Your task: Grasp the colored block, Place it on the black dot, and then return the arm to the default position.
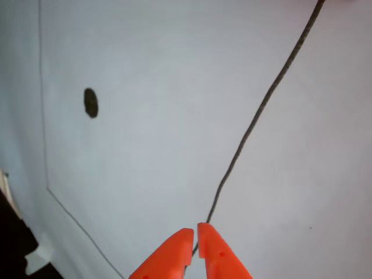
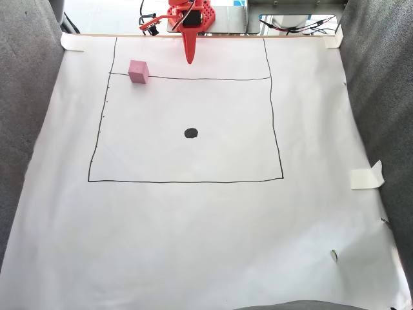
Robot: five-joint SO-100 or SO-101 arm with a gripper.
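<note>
The gripper [image 2: 190, 59] hangs folded at its base, orange tips drawn together on nothing, likely its rest pose. To its left in the fixed view, near it, the colored block [image 2: 138, 71] sits on the drawn line, ungrasped. The black dot [image 2: 191, 133] lies ahead, bare, awaiting the cube.

Pale pink block [image 2: 138, 71], black dot [image 2: 191, 133] — white paper [image 2: 193, 232], orange arm [image 2: 189, 29].

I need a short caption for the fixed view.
Pink cube on the drawn line, black dot bare, orange hand shut.
</note>
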